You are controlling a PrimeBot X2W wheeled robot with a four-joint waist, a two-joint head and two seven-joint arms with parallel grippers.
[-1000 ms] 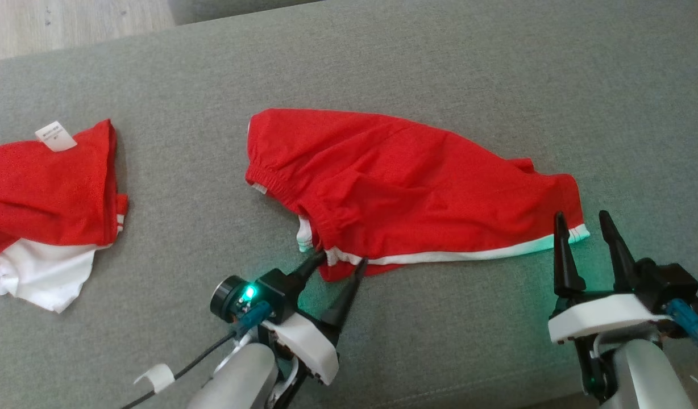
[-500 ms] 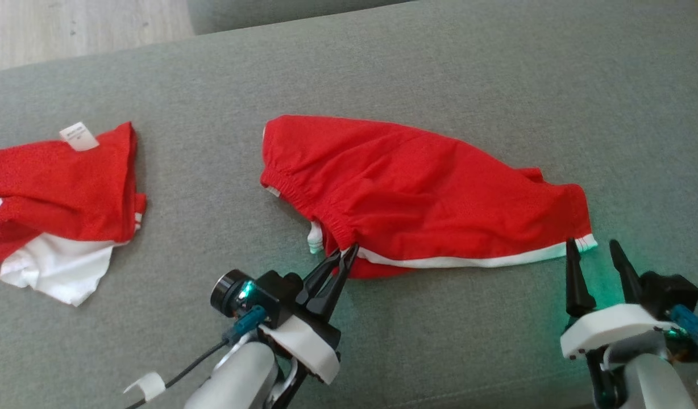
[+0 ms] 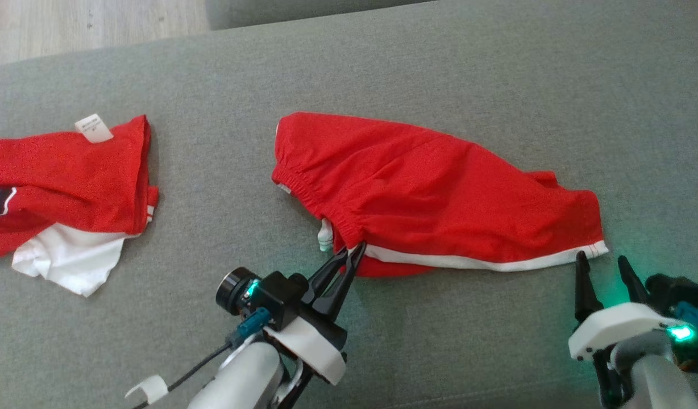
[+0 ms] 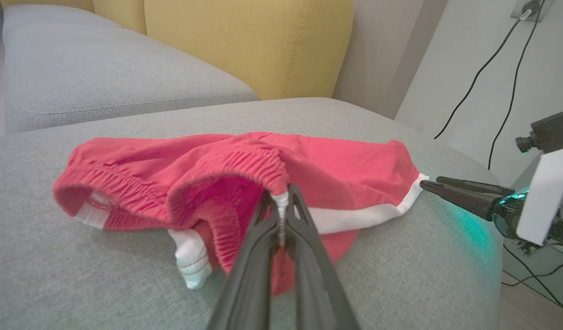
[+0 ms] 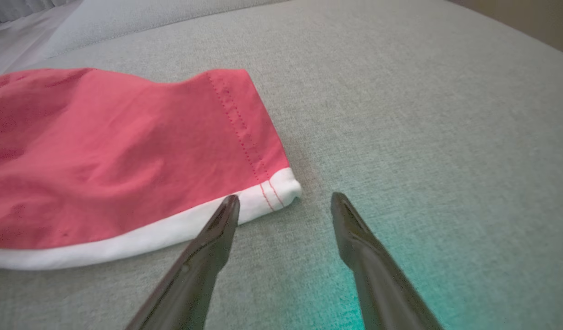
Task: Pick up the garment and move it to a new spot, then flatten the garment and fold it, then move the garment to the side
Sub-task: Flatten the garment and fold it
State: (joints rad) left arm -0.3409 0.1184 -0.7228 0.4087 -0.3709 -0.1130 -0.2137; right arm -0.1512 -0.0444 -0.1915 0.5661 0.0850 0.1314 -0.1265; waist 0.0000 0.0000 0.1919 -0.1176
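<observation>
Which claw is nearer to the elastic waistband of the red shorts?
Left. The left claw pinches the red shorts at the waistband; the right claw stands open at the opposite hem corner.

A crumpled red-and-white jersey (image 3: 65, 187) with a white label (image 3: 94, 128) lies at nine o'clock on the grey sofa (image 3: 497, 74). Wooden floor (image 3: 93, 23) shows at eleven o'clock. In the left wrist view, black cables (image 4: 483, 68) hang at two o'clock.
</observation>
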